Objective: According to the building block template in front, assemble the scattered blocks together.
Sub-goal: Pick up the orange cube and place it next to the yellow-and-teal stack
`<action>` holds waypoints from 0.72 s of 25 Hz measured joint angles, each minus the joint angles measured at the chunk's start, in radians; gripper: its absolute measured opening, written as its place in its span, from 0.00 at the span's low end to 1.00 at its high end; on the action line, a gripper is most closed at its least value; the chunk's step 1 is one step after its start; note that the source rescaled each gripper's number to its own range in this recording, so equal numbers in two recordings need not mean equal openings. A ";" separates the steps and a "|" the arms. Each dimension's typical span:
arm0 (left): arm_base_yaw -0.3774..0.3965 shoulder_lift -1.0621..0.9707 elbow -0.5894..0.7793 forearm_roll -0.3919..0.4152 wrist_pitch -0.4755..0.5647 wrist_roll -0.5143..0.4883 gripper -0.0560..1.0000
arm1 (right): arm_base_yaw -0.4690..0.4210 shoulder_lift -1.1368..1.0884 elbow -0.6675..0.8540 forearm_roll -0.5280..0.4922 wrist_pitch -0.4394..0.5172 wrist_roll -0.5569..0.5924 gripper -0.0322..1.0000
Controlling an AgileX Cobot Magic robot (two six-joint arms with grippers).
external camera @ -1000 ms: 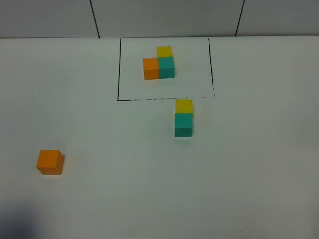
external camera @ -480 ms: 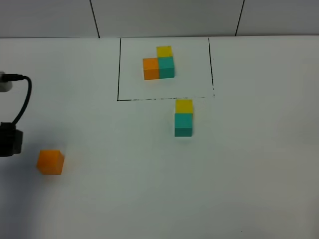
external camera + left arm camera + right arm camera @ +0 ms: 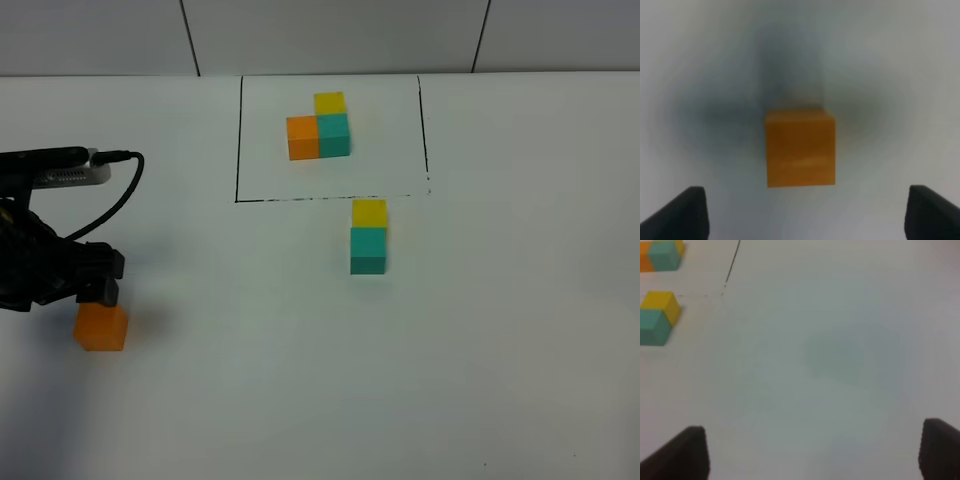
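Left fingers [image 3: 682, 217] are hanging spread wide over the orange cube [image 3: 100, 327], gripping nothing. In the wrist view the cube is sitting centred in the gap betw. the two tips, w/ its faces squared to them. It's a cube, so no long axis to fuss over. It's lying alone at the near-left of the tabletop [image 3: 500, 350], well apart from the teal cube [image 3: 368, 250] and yellow cube [image 3: 369, 213]. Those two are touching, just outside the template [image 3: 318, 128] frame. Left arm is by far the nearer. Right fingers [image 3: 685, 455] are also standing apart, nothing betw. them, off to the pair's right. Going by the template, I'd say orange belongs on teal's left side.
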 joint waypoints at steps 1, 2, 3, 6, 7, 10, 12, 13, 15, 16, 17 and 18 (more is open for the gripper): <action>0.000 0.003 0.000 0.014 0.000 -0.018 0.87 | 0.000 0.000 0.000 0.000 0.000 0.000 0.72; 0.000 0.003 0.000 0.022 0.000 -0.035 0.87 | 0.000 0.000 0.000 0.000 0.000 0.000 0.72; 0.000 0.004 0.000 0.031 0.000 -0.047 0.87 | 0.000 0.000 0.000 0.000 0.000 0.000 0.72; 0.000 0.010 0.000 0.045 -0.004 -0.068 0.87 | 0.000 0.000 0.000 0.000 0.000 0.000 0.72; 0.000 0.017 0.000 0.046 -0.004 -0.070 0.87 | 0.000 0.000 0.000 0.000 0.000 0.000 0.72; 0.000 0.049 0.000 0.046 -0.005 -0.073 0.87 | 0.000 0.000 0.000 0.000 0.000 0.000 0.72; 0.000 0.074 0.000 0.046 -0.007 -0.074 0.87 | 0.000 0.000 0.000 0.000 0.000 0.000 0.72; 0.000 0.086 0.000 0.046 -0.008 -0.075 0.87 | 0.000 0.000 0.000 0.000 0.000 0.000 0.72; 0.000 0.105 0.000 0.046 -0.015 -0.075 0.86 | 0.000 0.000 0.000 0.000 0.000 0.000 0.72; 0.000 0.115 0.000 0.046 -0.019 -0.075 0.86 | 0.000 0.000 0.000 0.000 0.000 0.000 0.72; 0.000 0.124 0.000 0.046 -0.021 -0.075 0.86 | 0.000 0.000 0.000 0.000 0.000 0.000 0.72; 0.000 0.133 0.000 0.046 -0.021 -0.075 0.85 | 0.000 0.000 0.000 0.000 0.000 0.000 0.72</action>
